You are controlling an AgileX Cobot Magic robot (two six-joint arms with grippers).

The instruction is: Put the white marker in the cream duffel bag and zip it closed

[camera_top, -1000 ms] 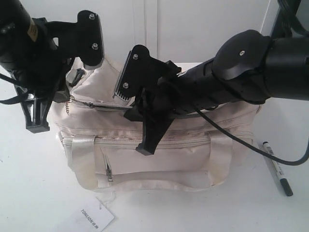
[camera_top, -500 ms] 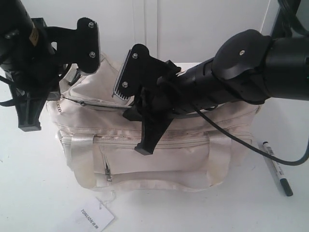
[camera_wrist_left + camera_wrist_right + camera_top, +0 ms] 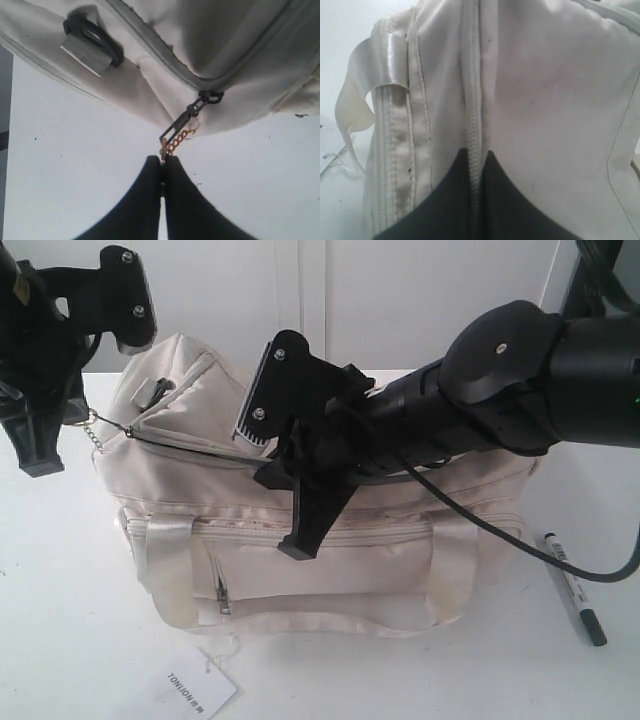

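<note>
The left gripper (image 3: 162, 161) is clamped on the zipper pull (image 3: 181, 124) at the left end of the cream duffel bag (image 3: 330, 560). The right gripper (image 3: 475, 150) pinches a zipper seam (image 3: 471, 100) on top of the bag. The white marker (image 3: 573, 585) lies on the table (image 3: 60, 640), right of the bag.

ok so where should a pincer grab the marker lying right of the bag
Grip the marker at mid-barrel, from straight above, closing across its width. It lies flat on the table, clear of the bag, with bare surface along both long sides.
</note>
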